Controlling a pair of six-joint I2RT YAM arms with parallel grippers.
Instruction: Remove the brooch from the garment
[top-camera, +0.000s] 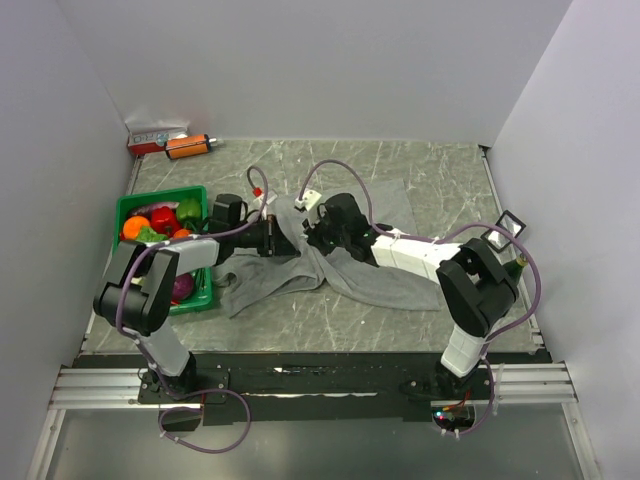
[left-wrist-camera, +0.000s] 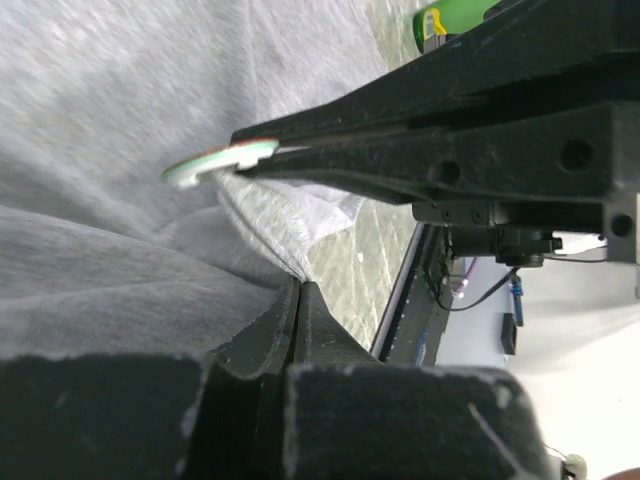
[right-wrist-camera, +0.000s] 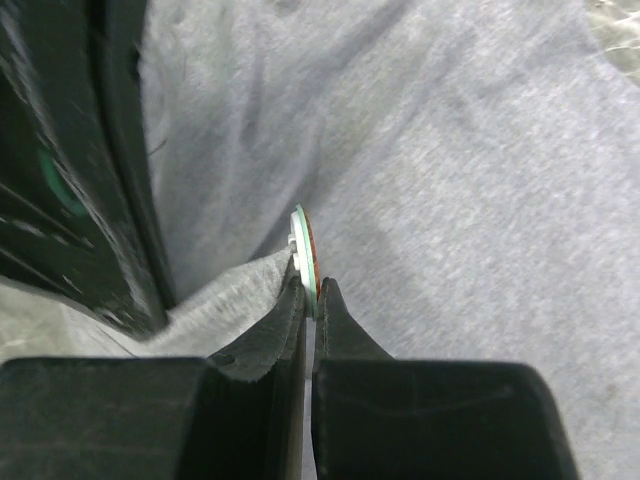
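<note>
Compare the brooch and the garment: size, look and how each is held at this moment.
Size: the brooch is a tiny disc; the garment spreads wide over the table. Look: the brooch is whitish, flat and stiff; the garment is grey, soft and rumpled. State: the brooch is pinched edge-on by the right gripper; the garment mostly lies on the table, with one fold raised. Shared: they meet at that fold.

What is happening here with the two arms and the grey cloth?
The right gripper is shut on the small whitish round brooch, holding it edge-on at its fingertips. The left gripper is shut on a fold of the rumpled grey fabric garment right beside it. The brooch sits against the cloth, so it does not look freed yet.
</note>
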